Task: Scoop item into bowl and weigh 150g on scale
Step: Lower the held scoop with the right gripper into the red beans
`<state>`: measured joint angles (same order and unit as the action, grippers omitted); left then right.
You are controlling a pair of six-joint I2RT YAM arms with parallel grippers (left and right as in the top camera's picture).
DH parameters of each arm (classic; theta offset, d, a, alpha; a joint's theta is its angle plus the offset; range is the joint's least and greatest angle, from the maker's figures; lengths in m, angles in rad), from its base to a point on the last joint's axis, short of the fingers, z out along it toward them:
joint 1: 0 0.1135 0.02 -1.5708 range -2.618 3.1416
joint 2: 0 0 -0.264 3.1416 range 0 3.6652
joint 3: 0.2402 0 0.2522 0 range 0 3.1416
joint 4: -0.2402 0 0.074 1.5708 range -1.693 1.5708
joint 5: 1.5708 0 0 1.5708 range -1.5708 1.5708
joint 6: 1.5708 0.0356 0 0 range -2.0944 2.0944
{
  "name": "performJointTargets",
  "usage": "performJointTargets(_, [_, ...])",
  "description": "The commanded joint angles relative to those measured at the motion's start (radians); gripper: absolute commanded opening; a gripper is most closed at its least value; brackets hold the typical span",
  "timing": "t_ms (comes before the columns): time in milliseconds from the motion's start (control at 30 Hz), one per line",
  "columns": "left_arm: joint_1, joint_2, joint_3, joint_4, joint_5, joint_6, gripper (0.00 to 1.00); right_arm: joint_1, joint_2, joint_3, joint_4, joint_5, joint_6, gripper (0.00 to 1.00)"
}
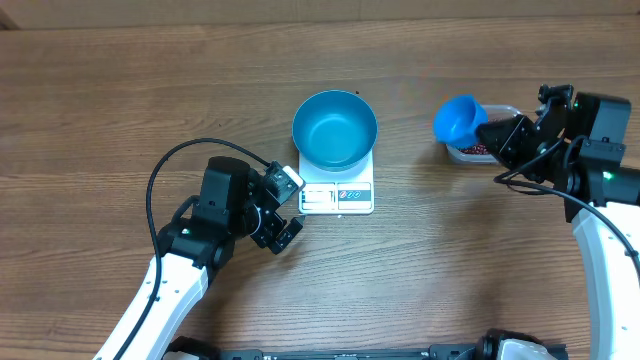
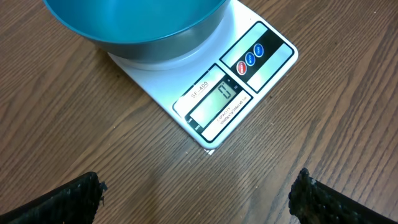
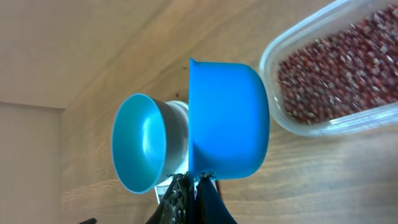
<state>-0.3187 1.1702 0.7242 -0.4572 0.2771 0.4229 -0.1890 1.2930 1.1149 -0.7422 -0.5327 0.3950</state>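
Closest to the right wrist camera, the scoop (image 3: 227, 118) was pinched by its handle in the right end effector (image 3: 194, 182), fingers pressed together on it. From overhead it looked empty. To fill it well, it should probably dip mouth-first into the beans (image 3: 336, 68), then level out before lifting. Those beans lay in the clear tub (image 3: 266, 59) just beside the scoop, well apart from the bowl (image 1: 335, 130) on the scale (image 1: 337, 198). The left end effector (image 1: 289, 208) stood spread near the scale.

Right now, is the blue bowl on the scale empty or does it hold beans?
Empty: the overhead view shows only bare blue inside the bowl.
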Motion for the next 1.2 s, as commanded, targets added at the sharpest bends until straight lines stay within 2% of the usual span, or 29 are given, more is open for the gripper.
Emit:
performJointTargets(0, [0.004,0.008,-0.005,-0.002,0.001,0.019,1.00,-0.003,-0.025,0.084,-0.033,0.052,-0.018,0.04])
performJointTargets(200, [0.004,0.008,-0.005,-0.002,0.001,0.019,0.99,-0.003,-0.025,0.277,-0.203,0.218,-0.108,0.04])
performJointTargets(433, [0.004,0.008,-0.005,-0.002,0.001,0.019,0.99,-0.003,-0.012,0.425,-0.271,0.323,-0.194,0.04])
performJointTargets(667, [0.004,0.008,-0.005,-0.002,0.001,0.019,0.99,-0.003,0.114,0.579,-0.343,0.443,-0.234,0.04])
performJointTargets(833, [0.004,0.008,-0.005,-0.002,0.001,0.019,1.00,-0.003,0.203,0.589,-0.351,0.449,-0.275,0.04])
performJointTargets(1033, [0.004,0.008,-0.005,-0.002,0.001,0.019,1.00,-0.003,0.248,0.588,-0.340,0.567,-0.303,0.04])
performJointTargets(1167, [0.004,0.008,-0.005,-0.002,0.001,0.019,1.00,-0.002,0.274,0.586,-0.338,0.568,-0.372,0.04])
